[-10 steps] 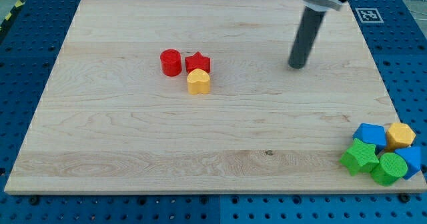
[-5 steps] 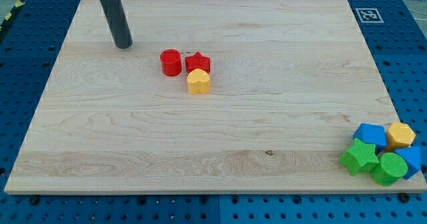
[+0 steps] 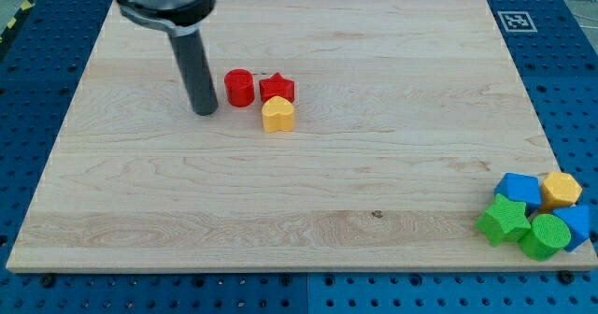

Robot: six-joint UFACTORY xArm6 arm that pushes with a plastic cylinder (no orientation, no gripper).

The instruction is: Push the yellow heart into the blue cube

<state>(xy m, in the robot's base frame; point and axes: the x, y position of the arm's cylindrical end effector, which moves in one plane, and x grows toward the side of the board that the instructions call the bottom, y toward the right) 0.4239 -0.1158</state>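
- My tip (image 3: 205, 112) rests on the worktop (image 3: 299, 192) in the upper-left part of the view, just beside the red cylinder (image 3: 239, 88), at about its 8 o'clock and not touching it.
- I have no fingers to spread or press together; I end in a plain rod, so all I can do is shove.
- The yellow heart (image 3: 277, 114) lies at 3 o'clock from my tip, near it. It touches the red star (image 3: 277, 87), which sits at its 12 o'clock, and the red cylinder is at its 10 o'clock.
- The blue cube (image 3: 519, 190) sits far off by the worktop's lower-right corner, at roughly 4 o'clock from the heart and well apart from it, in a cluster with a yellow block (image 3: 561, 190), a green star (image 3: 503, 219), a green cylinder (image 3: 545, 236) and a second blue block (image 3: 575, 225).
- The relation that matters: the push line runs from the heart toward 4 o'clock, so I judge that I need to stand at the heart's 10 o'clock. The red cylinder occupies about that spot, and I am at the heart's 9 o'clock.
- A push from here would, I think, send the heart toward 3 o'clock, passing above the cube, so the course would need bending downward along the way.
- The risk I see is dragging the red star along with the heart.
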